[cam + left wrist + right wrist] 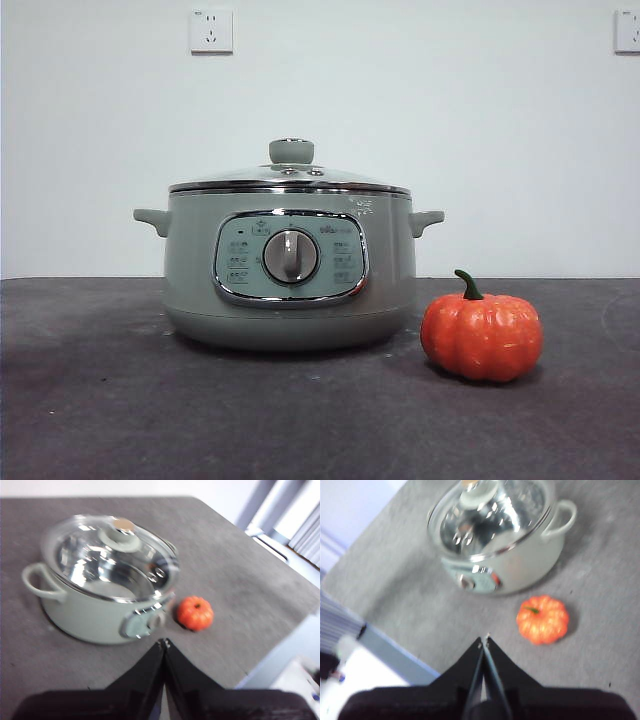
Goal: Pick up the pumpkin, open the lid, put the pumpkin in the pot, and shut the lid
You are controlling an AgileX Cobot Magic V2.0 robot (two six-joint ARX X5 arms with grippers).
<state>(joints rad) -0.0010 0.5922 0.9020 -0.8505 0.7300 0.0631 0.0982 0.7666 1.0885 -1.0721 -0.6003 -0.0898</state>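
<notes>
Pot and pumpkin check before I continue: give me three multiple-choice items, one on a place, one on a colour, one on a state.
1. Where is the pumpkin?
A. inside the pot
B. on the table beside the pot
C. held in a gripper

2. What colour is the lid's knob?
A. pale green
B. red
C. black

3. How is the lid now?
A. lifted off
B. lying on the table
C. seated on the pot

Answers:
1 B: the front view shows it resting on the dark table, apart from the pot.
2 A: it matches the pot's body.
3 C: its chrome rim sits on the pot's top edge; both the left gripper and right gripper are shut and away from it.
</notes>
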